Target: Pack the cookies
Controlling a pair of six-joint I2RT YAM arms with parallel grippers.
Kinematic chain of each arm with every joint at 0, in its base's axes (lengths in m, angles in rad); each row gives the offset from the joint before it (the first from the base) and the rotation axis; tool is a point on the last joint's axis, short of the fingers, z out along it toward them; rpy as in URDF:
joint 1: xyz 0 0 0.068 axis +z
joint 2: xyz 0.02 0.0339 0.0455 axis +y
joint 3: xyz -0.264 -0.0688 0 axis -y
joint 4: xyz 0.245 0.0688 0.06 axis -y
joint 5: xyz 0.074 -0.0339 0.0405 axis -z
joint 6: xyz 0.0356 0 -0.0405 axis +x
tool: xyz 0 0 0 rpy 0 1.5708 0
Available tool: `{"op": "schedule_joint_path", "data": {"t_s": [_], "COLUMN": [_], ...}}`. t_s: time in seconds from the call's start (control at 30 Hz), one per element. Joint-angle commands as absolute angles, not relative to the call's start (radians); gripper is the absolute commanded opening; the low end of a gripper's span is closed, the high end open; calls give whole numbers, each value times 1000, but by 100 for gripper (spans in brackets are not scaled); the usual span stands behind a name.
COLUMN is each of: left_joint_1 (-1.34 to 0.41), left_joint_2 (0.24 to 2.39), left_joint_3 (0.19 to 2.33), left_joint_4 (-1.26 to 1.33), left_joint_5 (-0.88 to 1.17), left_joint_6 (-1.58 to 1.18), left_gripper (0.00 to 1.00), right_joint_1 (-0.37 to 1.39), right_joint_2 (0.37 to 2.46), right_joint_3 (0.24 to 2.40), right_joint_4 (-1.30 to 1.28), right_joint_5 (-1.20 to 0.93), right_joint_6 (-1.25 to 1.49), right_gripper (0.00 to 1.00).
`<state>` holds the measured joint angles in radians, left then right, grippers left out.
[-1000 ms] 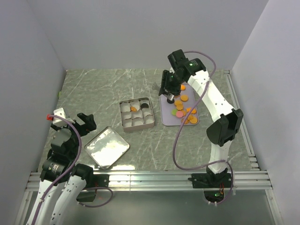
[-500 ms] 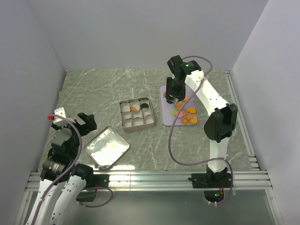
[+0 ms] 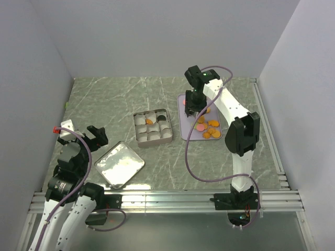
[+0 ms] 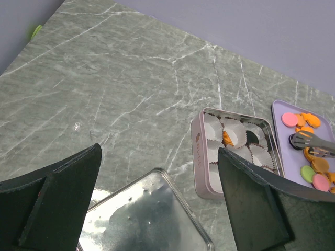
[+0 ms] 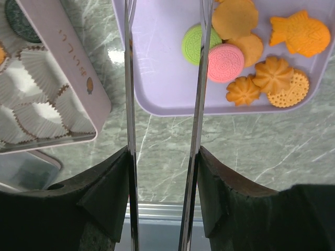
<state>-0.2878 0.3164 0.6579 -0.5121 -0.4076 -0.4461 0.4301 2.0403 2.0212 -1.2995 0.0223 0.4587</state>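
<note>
Several cookies [image 3: 208, 128], mostly orange with pink and green, lie on the lavender tray [image 3: 185, 130]. The right wrist view shows them [image 5: 261, 78] beside the pink one [image 5: 226, 63] and the green one [image 5: 196, 44]. My right gripper [image 3: 194, 108] hangs over the tray's far half. Its long metal fingers [image 5: 201, 78] stand apart with nothing between them. The compartment tin [image 3: 152, 141] holds an orange cookie [image 3: 150, 121] and a black cookie [image 3: 162, 118]. My left gripper [image 3: 84, 137] is open and empty at the near left, above the tin's lid [image 3: 119, 164].
The tin [image 5: 63, 68] stands just left of the tray [image 5: 162, 78], a narrow strip of table between them. The lid [image 4: 152, 219] lies below my left gripper [image 4: 157, 157]. Grey walls close the table on three sides. A metal rail runs along the near edge.
My right arm has swung its wrist round over the far half of the tray and its elbow has drawn in to the left. The left arm has not moved.
</note>
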Motion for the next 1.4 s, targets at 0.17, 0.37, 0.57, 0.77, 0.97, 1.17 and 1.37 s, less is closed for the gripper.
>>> {"op": "schedule_joint_path", "data": {"t_s": [0.17, 0.37, 0.57, 0.77, 0.97, 1.17, 1.37], "left_joint_1": [-288, -288, -288, -288, -287, -288, -288], "left_joint_2": [325, 328, 331, 331, 339, 341, 334], "left_joint_3": [664, 664, 666, 666, 667, 672, 669], "left_joint_4": [-483, -485, -486, -485, -488, -499, -497], "left_joint_5": [-423, -430, -433, -431, -437, -479, -471], "left_joint_6": [-440, -443, -445, -443, -448, -471, -466], "left_gripper": [99, 99, 99, 99, 99, 99, 99], "right_joint_1": [422, 414, 408, 408, 411, 472, 546], "right_joint_2": [2109, 2140, 2149, 2125, 2083, 2028, 1990], "right_joint_3": [2066, 2097, 2111, 2111, 2207, 2234, 2218], "right_joint_4": [-1292, -1299, -1305, -1307, -1313, -1279, -1250], "right_joint_5": [28, 32, 17, 11, -44, -87, -115], "right_joint_6": [437, 431, 434, 442, 454, 466, 508], "right_gripper": [57, 57, 54, 43, 41, 41, 42]}}
